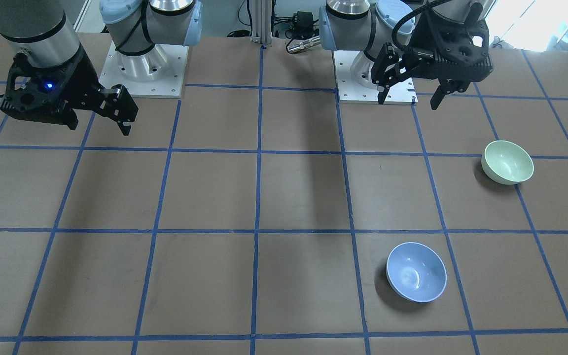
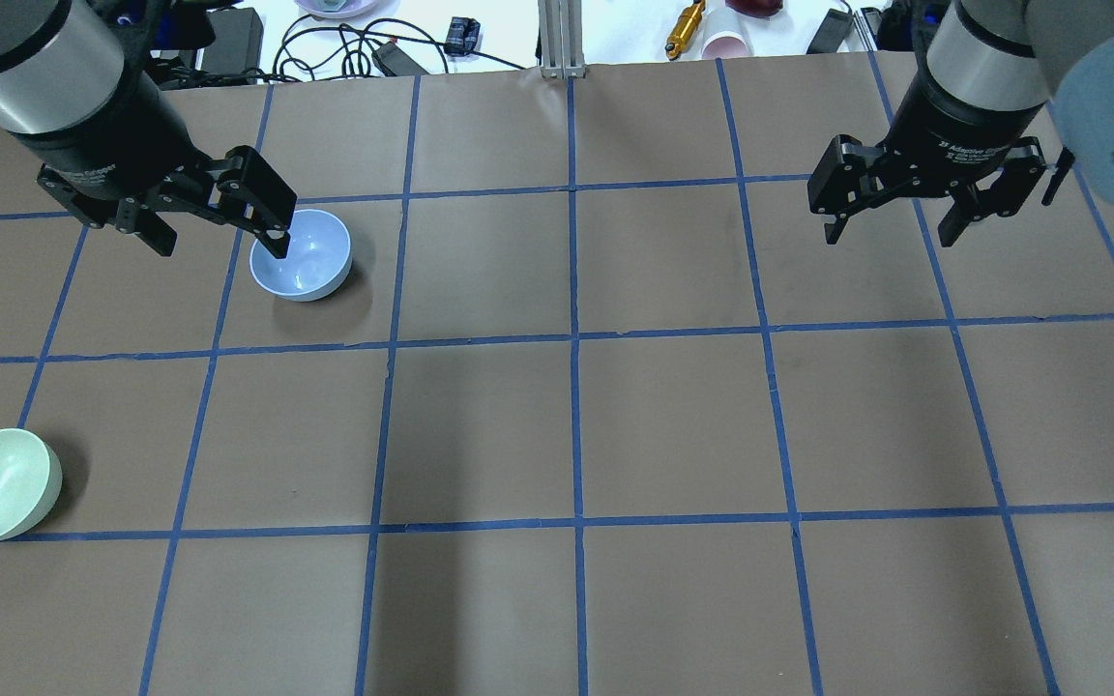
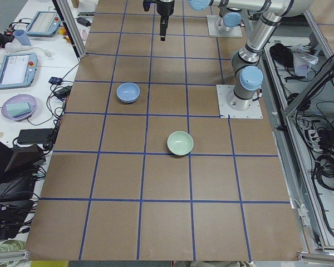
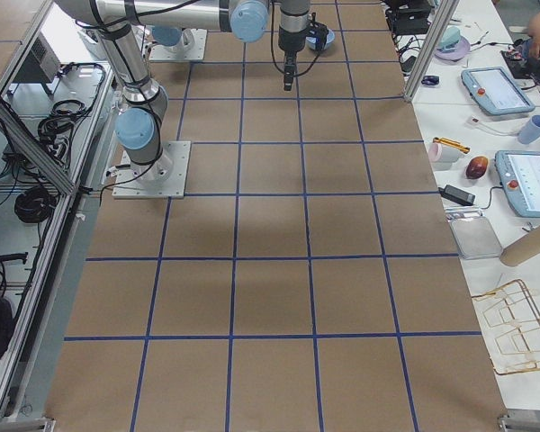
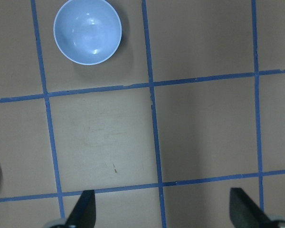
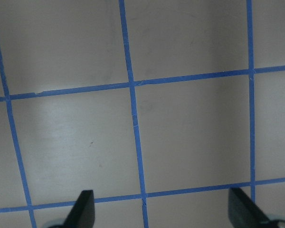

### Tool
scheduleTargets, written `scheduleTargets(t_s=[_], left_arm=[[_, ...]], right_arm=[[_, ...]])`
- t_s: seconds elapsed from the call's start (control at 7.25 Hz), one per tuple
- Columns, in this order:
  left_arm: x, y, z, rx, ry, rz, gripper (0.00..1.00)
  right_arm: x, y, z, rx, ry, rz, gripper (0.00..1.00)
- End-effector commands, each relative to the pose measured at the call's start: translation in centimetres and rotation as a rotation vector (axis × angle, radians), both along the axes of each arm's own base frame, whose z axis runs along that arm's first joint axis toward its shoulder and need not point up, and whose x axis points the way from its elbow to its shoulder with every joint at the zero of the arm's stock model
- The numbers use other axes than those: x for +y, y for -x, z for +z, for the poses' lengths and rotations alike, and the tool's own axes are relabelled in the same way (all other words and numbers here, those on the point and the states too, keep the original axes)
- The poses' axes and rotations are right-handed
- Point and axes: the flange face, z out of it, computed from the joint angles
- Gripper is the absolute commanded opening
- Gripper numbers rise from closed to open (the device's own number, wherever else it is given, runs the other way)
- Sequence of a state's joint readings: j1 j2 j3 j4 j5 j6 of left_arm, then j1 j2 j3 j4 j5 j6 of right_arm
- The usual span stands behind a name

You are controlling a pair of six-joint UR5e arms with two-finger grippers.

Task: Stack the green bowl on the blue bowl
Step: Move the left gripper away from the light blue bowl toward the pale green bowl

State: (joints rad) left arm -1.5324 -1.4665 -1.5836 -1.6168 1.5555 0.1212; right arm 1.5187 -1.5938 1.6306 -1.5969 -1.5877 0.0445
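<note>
Front view: green bowl (image 1: 507, 161) sits upright on the desk (image 1: 303, 192) at 3 o'clock, empty. Blue bowl (image 1: 416, 271) is upright at 5 o'clock, i.e. at 7 o'clock from the green one, and the two are well apart. Blue tape (image 1: 257, 197) grids the desk. L jaws hang at 1 o'clock, off the desk, spread apart w/ nothing between. R jaws hang at 10 o'clock, also spread and empty.

Overhead: blue bowl at 10 o'clock, green bowl at 8 o'clock by the frame edge. L jaws are at 10 o'clock, apart. One jaw overlaps the blue bowl's rim in this view, but contact can't be told here. R jaws are at 2 o'clock, apart, over bare desk.

Left side view: blue bowl lies at 10 o'clock from the green bowl, w/ a tape line between them. L jaws hang at 12 o'clock, seen edge-on, so their gap can't be told from here.

Right side view: R jaws hang at 12 o'clock, edge-on, gap not readable.

L wrist view: blue bowl shows small at 11 o'clock, empty, w/ light glints inside. The two jaws sit at the bottom corners, wide apart, w/ only desk and tape between.

R wrist view: jaws at the bottom corners, wide apart, w/ only desk and tape below.
</note>
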Motion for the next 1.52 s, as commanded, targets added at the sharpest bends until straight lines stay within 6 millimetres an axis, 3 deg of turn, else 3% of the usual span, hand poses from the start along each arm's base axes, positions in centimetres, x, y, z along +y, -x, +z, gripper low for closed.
scheduleTargets(t_s=[0.0,0.55,0.83,1.38], left_arm=[[0.0,0.0,-0.1,-0.001,-0.003,0.005,1.00],[0.0,-0.3,-0.4,-0.004,-0.007,0.006,1.00],[-0.5,-2.1,-0.7,-0.035,-0.014,0.015,1.00],[-2.0,-14.4,-1.8,-0.028,-0.042,0.244,1.00]], right_arm=[[0.0,0.0,0.0,0.000,0.000,0.000,1.00],[0.0,0.0,0.0,0.000,0.000,0.000,1.00],[0.0,0.0,0.0,0.000,0.000,0.000,1.00],[0.0,0.0,0.0,0.000,0.000,0.000,1.00]])
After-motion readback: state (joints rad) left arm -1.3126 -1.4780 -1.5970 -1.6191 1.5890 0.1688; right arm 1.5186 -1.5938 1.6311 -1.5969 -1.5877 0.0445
